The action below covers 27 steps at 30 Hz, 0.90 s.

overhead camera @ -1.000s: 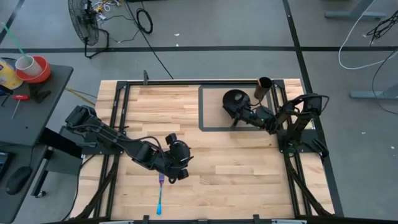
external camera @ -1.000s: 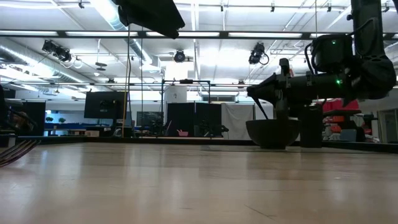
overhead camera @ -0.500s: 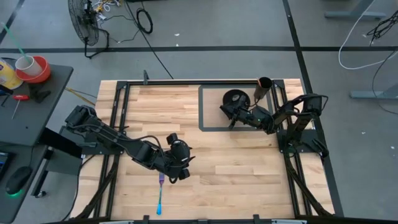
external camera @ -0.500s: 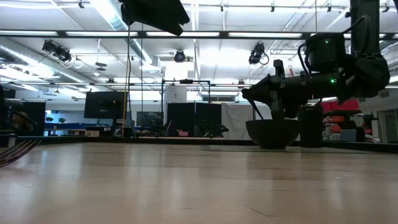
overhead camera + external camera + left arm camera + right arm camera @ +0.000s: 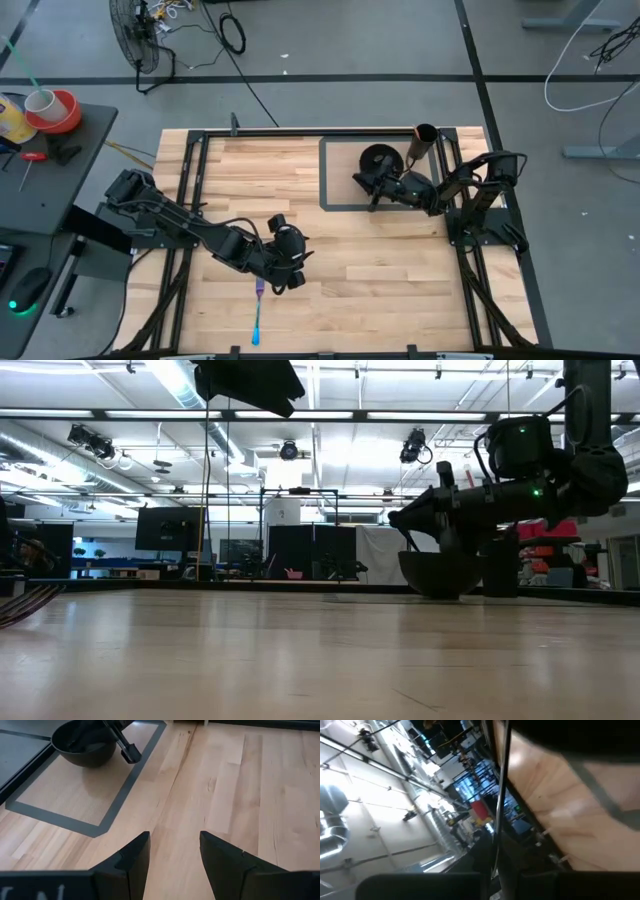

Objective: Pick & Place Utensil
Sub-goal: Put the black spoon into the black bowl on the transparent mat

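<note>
A black bowl [image 5: 378, 160] stands inside the dark-outlined rectangle at the table's far right; it also shows in the low view [image 5: 440, 572] and the left wrist view [image 5: 82, 745]. My right gripper [image 5: 372, 183] hovers at the bowl's near rim, shut on a thin dark utensil [image 5: 501, 785]. In the low view the utensil [image 5: 411, 541] slants down into the bowl. A blue and purple utensil [image 5: 258, 318] lies flat on the table by the near edge. My left gripper [image 5: 290, 265] hangs open just beyond it, over bare wood [image 5: 175, 850]. My right gripper pinches the thin dark utensil's shaft [image 5: 499, 827] between its two fingers. The fingers come nearly level from the table's right side. The utensil is held off the table and slants down from the fingers, its lower end [image 5: 414, 548] dipping behind the bowl's rim.
A tall dark cup [image 5: 423, 140] stands at the far right corner, beside the bowl. The dark rectangle outline [image 5: 325, 175] frames the bowl's area. The wide middle of the wooden table [image 5: 400, 270] lies between the two arms.
My right gripper has barely moved, staying at the bowl's near rim and shut on the thin utensil. My left arm has kept still.
</note>
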{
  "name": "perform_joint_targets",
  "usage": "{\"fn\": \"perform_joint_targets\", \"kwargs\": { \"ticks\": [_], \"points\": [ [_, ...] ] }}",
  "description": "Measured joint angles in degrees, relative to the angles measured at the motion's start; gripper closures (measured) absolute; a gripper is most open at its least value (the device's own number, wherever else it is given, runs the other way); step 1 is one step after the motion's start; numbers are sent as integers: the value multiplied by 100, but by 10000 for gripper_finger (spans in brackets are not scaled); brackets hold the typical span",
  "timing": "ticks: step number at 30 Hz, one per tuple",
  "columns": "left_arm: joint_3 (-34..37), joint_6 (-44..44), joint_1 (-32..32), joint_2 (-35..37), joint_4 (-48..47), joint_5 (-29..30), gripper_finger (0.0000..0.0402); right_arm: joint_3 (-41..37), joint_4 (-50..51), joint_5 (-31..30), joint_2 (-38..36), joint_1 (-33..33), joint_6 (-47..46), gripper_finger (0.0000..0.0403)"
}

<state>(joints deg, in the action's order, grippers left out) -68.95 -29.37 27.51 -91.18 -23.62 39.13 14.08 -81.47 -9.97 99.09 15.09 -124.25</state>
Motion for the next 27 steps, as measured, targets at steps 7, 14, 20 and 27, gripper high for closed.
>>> {"fn": "perform_joint_targets", "kwargs": {
  "ticks": [7, 14, 20, 27],
  "points": [
    [0, 1, -1, 0, -2, 0, 225, -2, -17, 40, 2, 0, 418, 380],
    [0, 0, -1, 0, -2, 0, 225, -2, -5, -314, 2, -187, 473, 380],
    [0, 3, -2, 0, -2, -2, 225, -2, 9, -889, -26, -475, 381, 380],
    [0, 0, -2, 0, -2, -2, 225, -2, 75, -1368, -350, -597, 400, 380]
  ]
}}
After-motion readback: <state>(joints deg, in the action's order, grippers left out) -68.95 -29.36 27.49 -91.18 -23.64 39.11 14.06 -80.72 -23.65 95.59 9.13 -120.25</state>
